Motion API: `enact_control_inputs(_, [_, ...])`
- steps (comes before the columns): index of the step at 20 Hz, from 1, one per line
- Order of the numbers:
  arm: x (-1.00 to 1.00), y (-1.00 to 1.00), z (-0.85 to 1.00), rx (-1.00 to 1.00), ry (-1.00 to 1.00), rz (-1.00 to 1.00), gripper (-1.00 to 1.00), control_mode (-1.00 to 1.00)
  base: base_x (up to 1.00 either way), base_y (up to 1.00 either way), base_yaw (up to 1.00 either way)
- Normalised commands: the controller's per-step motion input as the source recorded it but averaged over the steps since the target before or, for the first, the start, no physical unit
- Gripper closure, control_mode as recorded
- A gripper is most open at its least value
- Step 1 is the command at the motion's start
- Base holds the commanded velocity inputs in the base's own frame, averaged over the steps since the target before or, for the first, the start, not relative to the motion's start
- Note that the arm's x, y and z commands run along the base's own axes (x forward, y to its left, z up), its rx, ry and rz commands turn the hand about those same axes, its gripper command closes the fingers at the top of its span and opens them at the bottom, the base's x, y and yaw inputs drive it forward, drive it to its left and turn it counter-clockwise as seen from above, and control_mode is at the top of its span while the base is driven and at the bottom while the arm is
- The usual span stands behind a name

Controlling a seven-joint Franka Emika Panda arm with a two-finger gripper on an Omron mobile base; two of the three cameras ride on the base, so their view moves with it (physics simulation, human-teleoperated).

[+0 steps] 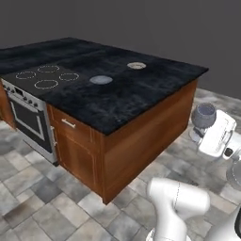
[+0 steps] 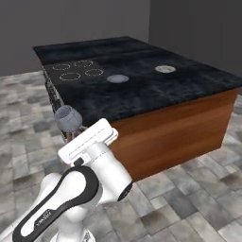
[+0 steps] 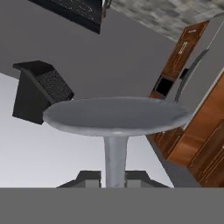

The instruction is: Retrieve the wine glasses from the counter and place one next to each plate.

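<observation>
Beside island [image 1: 141,89], gripper [image 3: 114,176] clamping wine glass [image 3: 116,127].

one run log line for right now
gripper: shut on wine glass stem | glass: off island | plates: grey-blue plate, beige plate on island

Greyish wine glass [image 1: 204,116]; grey-blue plate [image 1: 100,80]; beige plate [image 1: 136,65].

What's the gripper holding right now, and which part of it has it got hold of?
The gripper holds a wine glass by its stem, fingers on either side above the round foot.
</observation>
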Motion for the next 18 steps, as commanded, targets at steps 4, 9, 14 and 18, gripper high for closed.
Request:
enact_control_inputs(4, [0.0,0.0,0.0,0.0,0.0,0.0,1.0,1.0,0.29,-1.0,0.42])
enact_control_inputs(9, [0.0,0.0,0.0,0.0,0.0,0.0,1.0,1.0,-0.09,-1.0,0.39])
enact_control_inputs(14, [0.0,0.0,0.0,0.0,0.0,0.0,1.0,1.0,-0.17,-1.0,0.4])
enact_control_inputs(18, [0.0,0.0,0.0,0.0,0.0,0.0,1.0,1.0,-0.2,-1.0,0.38])
